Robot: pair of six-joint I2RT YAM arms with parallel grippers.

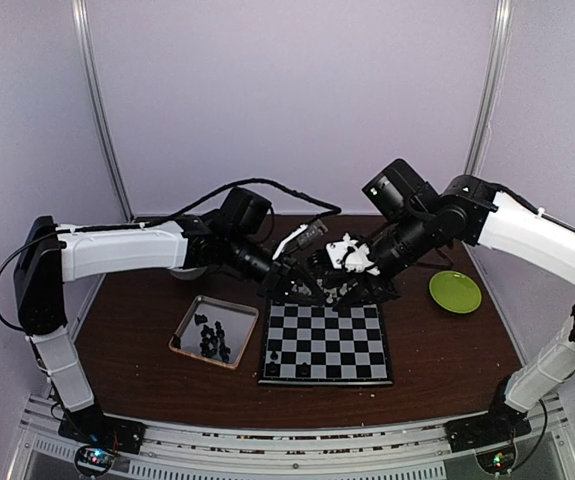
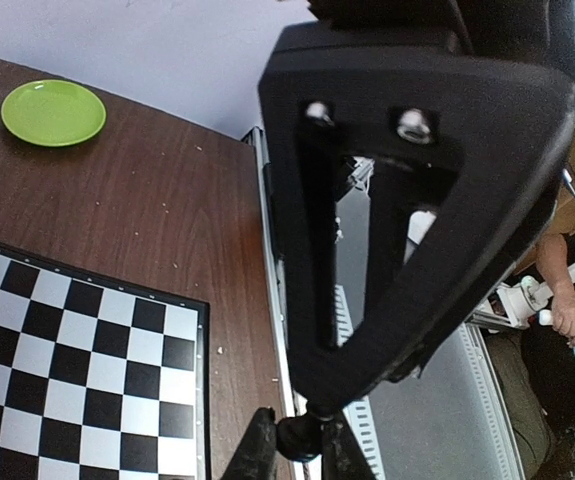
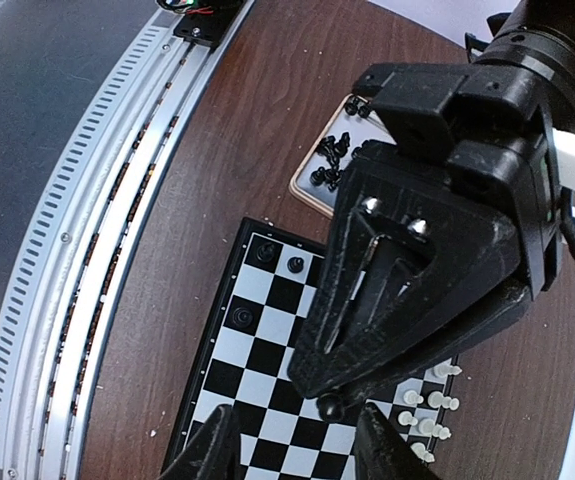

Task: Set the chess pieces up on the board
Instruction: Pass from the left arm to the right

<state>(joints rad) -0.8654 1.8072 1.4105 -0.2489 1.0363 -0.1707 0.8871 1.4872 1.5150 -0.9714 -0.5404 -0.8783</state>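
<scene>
**Black chessman between two grippers over the board's far edge**

Nearest, on the dark wood-grain table: the flat board, glossy black and pale grey checks inside a thin black border, most squares bare. Around its 7 o'clock corner in the top view, three small black chessmen. At 9 o'clock, just beside the board: a shallow rectangular silver tray of metal, holding a loose heap of more black chessmen, knobbly and dark.

Further back, by the 12 o'clock edge: a few white chessmen, smooth and round-headed. Above that edge, both arms tip to tip.

- Of the two, the left gripper almost shut, pinching one black chessman. Shows only a rounded glossy end, so long axis hard to tell; seemingly in line with the left fingers.
- Opposite, the right gripper part open, fingers astride that piece, apparently clear of it, nothing held.

In the right wrist view, piece at 12 o'clock from the gap between the right fingertips, just beyond them, with the left arm sloping in from 1 o'clock. Nearer by judgement: the left, already on it. Looks like a handover next. Calls for the right fingers square on the knob before any release. Tiny and smooth, so liable to slip or twist.

Farthest, at 2 o'clock of the board and well apart: a round lime-green plate, glossy.
</scene>
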